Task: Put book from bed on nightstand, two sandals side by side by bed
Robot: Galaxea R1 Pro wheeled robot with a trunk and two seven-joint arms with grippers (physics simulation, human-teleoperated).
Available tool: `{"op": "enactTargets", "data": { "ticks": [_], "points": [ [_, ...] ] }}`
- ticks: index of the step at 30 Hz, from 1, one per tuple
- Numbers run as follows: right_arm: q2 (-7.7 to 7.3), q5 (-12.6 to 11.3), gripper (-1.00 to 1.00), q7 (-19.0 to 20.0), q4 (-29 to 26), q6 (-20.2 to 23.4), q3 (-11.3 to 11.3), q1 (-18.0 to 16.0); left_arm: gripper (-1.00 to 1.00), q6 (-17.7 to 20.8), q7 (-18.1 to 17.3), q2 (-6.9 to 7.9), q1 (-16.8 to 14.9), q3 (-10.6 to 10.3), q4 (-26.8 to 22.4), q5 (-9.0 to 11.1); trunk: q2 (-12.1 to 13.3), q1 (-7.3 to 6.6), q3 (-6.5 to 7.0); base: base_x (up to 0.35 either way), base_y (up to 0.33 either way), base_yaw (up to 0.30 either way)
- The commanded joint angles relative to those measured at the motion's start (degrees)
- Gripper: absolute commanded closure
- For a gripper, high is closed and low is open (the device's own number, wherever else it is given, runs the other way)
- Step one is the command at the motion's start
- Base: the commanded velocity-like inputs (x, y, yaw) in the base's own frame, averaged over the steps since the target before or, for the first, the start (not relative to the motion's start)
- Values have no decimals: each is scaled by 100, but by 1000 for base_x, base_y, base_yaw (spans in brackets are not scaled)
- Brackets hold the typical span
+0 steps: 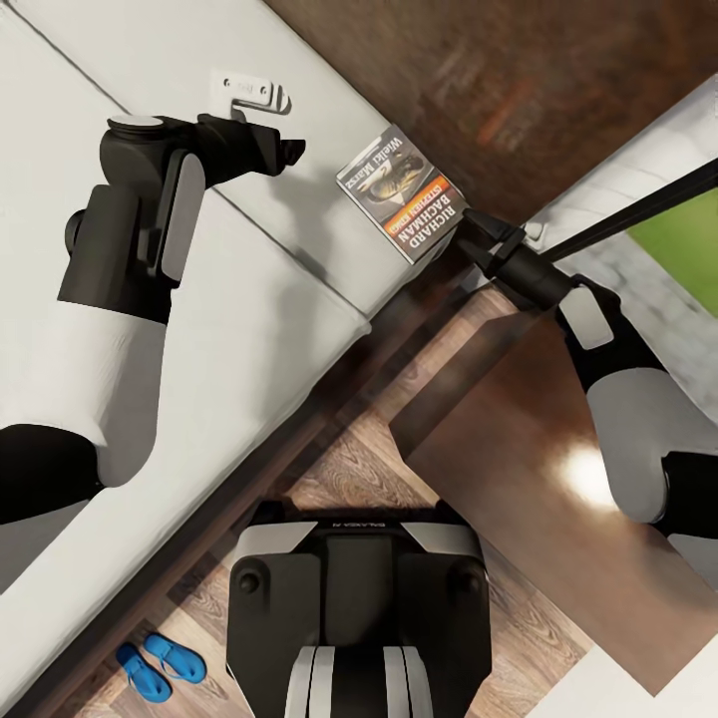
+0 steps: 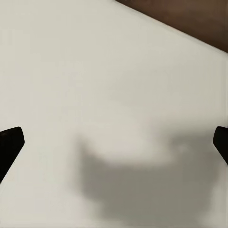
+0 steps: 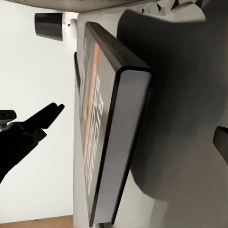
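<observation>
Head view: we see the book at the bed edge, 1 o'clock; right gripper apart around its corner. Left gripper apart, holding nothing. Sandals at 7 o'clock.

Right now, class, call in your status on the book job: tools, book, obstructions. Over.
Right tool open, jaws straddling the book at the bed edge. Left tool open over the mattress. Nightstand top below, nothing between. Sandals paired on the floor.

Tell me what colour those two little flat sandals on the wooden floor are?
Bright blue flat sandals, best seen in the head view.
</observation>
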Motion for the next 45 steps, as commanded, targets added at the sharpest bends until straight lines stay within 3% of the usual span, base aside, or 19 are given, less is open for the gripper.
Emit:
{"op": "enactTargets", "data": {
  "ticks": [1, 15, 24, 45],
  "points": [
    [420, -149, -100, 20, -233, 64, -15, -8, -100, 28, -1, -2, -2, 2, -1, 23, -3, 1, 0, 0, 0, 0],
    [429, -139, -100, -58, -220, 50, -5, 1, -100, 28, -1, -2, -2, 2, 2, 23, -3, 1, 3, 0, 0, 0],
    [580, -127, -100, -107, -220, 44, -5, 1, -100, 28, -5, 6, -2, 10, 1, 23, -3, 1, 50, 0, 0, 0],
    [591, -129, -100, -116, -184, 38, -7, 1, -100, 28, 3, 7, -2, 11, -1, 23, -3, 1, 72, 0, 0, -2]
  ]
}}
